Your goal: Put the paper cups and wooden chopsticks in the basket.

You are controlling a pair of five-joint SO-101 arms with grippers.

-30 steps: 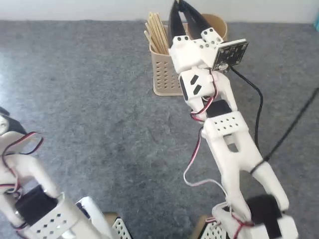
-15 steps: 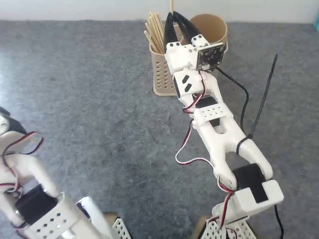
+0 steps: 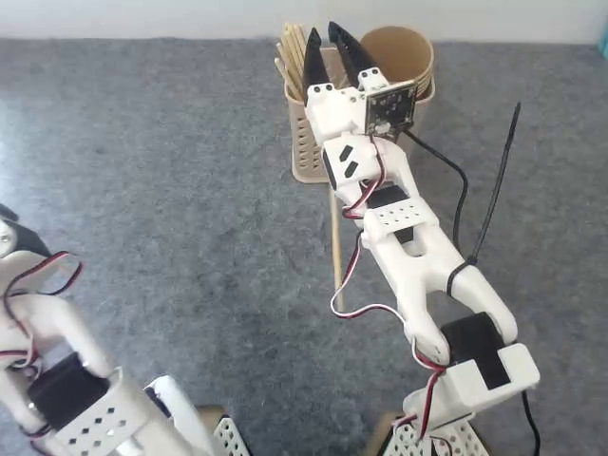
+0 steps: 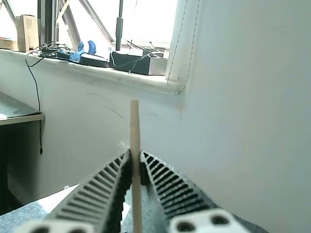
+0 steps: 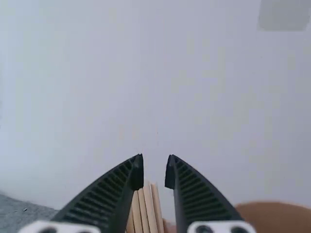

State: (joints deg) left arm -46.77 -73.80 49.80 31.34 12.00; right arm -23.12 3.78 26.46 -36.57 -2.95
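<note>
So, big stuff first: the grey mat (image 3: 171, 190) covers the table. The right arm (image 3: 427, 266) stretches out to the beige basket (image 3: 312, 152) at the far edge, while the left arm (image 3: 57, 380) sits at the near corner. A paper cup (image 3: 404, 47) stands at the basket's right end; can't tell if it's actually inside. The right gripper (image 3: 323, 33) hangs over the basket, fingers slightly apart and holding nothing. The left gripper (image 4: 135, 158) is clamped on a single chopstick (image 4: 134, 126), held upright. A bundle of chopsticks (image 3: 293, 62) stands in the basket. One loose chopstick (image 3: 334, 237) lies on the mat beside the basket, partly under the right arm.
</note>
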